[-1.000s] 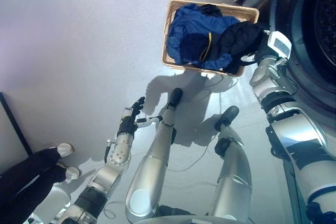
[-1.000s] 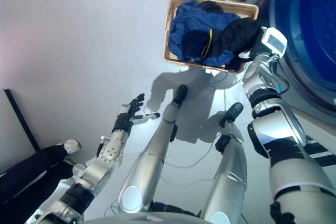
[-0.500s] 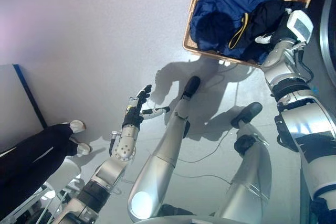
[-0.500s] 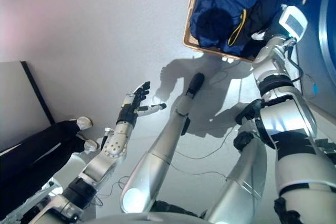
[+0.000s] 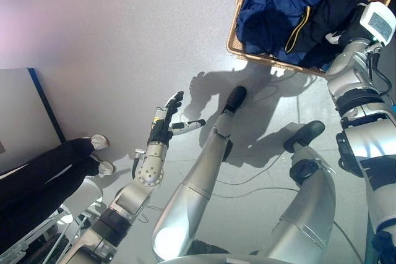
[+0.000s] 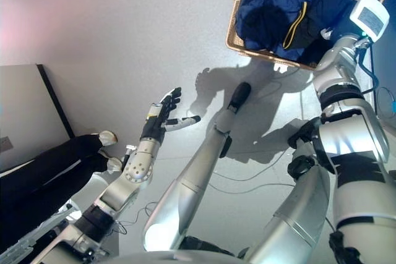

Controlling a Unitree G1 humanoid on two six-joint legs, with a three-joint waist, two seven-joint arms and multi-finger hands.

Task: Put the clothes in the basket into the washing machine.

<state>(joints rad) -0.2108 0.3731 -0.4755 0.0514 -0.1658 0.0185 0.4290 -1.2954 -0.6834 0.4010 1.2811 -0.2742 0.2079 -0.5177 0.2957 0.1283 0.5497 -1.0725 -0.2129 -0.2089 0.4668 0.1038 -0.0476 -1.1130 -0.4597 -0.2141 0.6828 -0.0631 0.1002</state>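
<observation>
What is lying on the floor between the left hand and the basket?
Nothing lies there. Between the left hand and the basket the left eye view shows only bare grey floor.

No readable text, labels or numbers anywhere.

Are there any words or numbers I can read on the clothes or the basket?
None can be read.
Blue garment: only a yellow stripe, no letters.
Black garment: no print shows.
Wicker basket: plain, no label.
The right hand reaches into the basket, its fingers hidden in the clothes; the left hand hangs open over the floor.
</observation>
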